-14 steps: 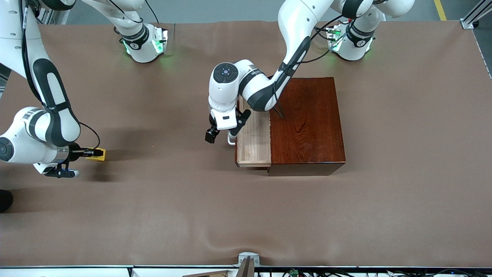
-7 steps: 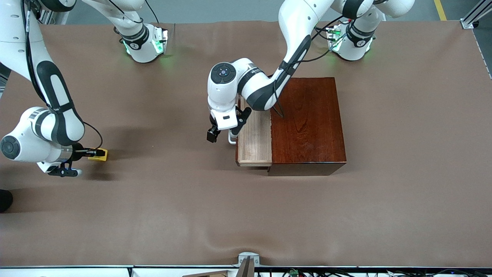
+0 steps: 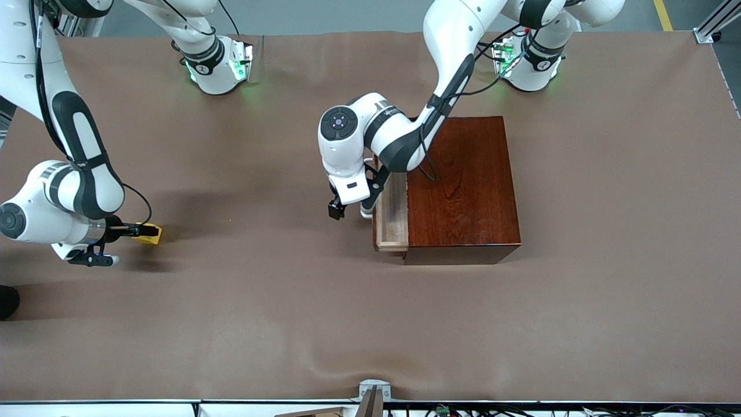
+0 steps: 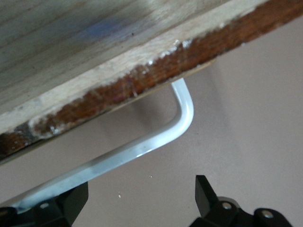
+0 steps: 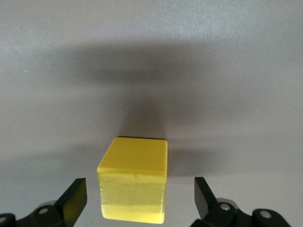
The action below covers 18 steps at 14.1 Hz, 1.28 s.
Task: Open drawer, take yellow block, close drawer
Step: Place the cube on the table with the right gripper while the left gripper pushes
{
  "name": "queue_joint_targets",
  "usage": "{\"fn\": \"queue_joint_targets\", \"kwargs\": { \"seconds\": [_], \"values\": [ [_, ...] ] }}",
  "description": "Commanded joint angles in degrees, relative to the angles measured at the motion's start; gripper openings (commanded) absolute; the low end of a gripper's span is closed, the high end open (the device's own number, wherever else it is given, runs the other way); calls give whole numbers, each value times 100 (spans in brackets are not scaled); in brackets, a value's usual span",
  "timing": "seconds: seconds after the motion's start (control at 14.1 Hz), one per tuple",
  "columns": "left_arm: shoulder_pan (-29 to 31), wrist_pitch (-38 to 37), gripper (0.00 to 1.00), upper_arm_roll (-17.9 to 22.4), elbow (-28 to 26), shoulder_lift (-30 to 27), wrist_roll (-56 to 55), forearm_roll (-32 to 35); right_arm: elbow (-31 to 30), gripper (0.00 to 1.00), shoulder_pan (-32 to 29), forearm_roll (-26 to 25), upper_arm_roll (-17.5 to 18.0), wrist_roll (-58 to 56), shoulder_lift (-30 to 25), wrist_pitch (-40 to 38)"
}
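The drawer (image 3: 392,217) of the dark reddish-brown wooden box (image 3: 461,188) stands only partly out, a narrow strip of its pale wood interior showing on the side toward the right arm's end of the table; its white bar handle (image 3: 366,212) projects from the drawer front. The left gripper (image 3: 349,209) sits at that handle with its jaws apart; in the left wrist view the 2 black fingertips (image 4: 204,189) stand on the outer side of the handle (image 4: 142,149), 1 of them touching or nearly touching the bar, the other clear of it.

The yellow block (image 3: 149,233) rests on the brown table cover (image 3: 370,324), well apart from the box, toward the right arm's end of the table. The right gripper (image 3: 134,231) is low at the block, jaws spread; the right wrist view shows the block (image 5: 134,186) between the 2 fingertips (image 5: 203,191) with a gap on each side, neither pad touching it, and its shadow lying on the cover just beside it.
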Motion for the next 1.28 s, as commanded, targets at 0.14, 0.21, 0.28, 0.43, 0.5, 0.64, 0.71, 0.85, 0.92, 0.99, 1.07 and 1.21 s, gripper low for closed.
{"fn": "queue_joint_targets", "kwargs": {
  "seconds": [0.14, 0.21, 0.28, 0.43, 0.5, 0.64, 0.71, 0.85, 0.92, 0.99, 1.07, 1.21],
  "values": [
    [2, -549, 100, 154, -175, -114, 174, 95, 419, 100, -81, -13, 130, -70, -257, -720],
    [2, -628, 100, 163, -175, -114, 174, 165, 542, 100, -81, -13, 139, -70, -318, -879],
    [2, -716, 100, 163, -175, -114, 174, 209, 595, 100, -72, -13, 148, -79, -388, -1029],
    [10, -778, 100, 163, -184, -114, 165, 227, 806, 100, -63, -13, 157, -175, -494, -1275],
    [11, -831, 100, 198, -193, -114, 165, 253, 929, 100, -63, -13, 157, -254, -590, -1502],
    [-7, -997, 100, 321, -211, -114, 165, 254, 1393, 100, -55, -5, 157, -255, -653, -1889],
    [2, -1033, 100, 330, -211, -105, 156, 262, 1605, 100, -46, -13, 157, -229, -653, -2161],
    [2, -1182, 100, 365, -211, -113, 147, 341, 1991, 100, 7, -13, 157, -184, -670, -2689],
    [2, -1226, 100, 365, -211, -114, 147, 350, 2150, 100, 24, -13, 157, -184, -723, -2883],
    [2, -1261, 100, 374, -211, -114, 139, 350, 2256, 100, 25, -13, 157, -184, -793, -3015],
    [2, -1262, 100, 409, -211, -105, 130, 350, 2292, 100, 25, -5, 157, -184, -889, -3130],
    [2, -1262, 100, 435, -219, -105, 121, 350, 2319, 100, 94, -5, 174, -184, -1170, -3288]
  ]
}}
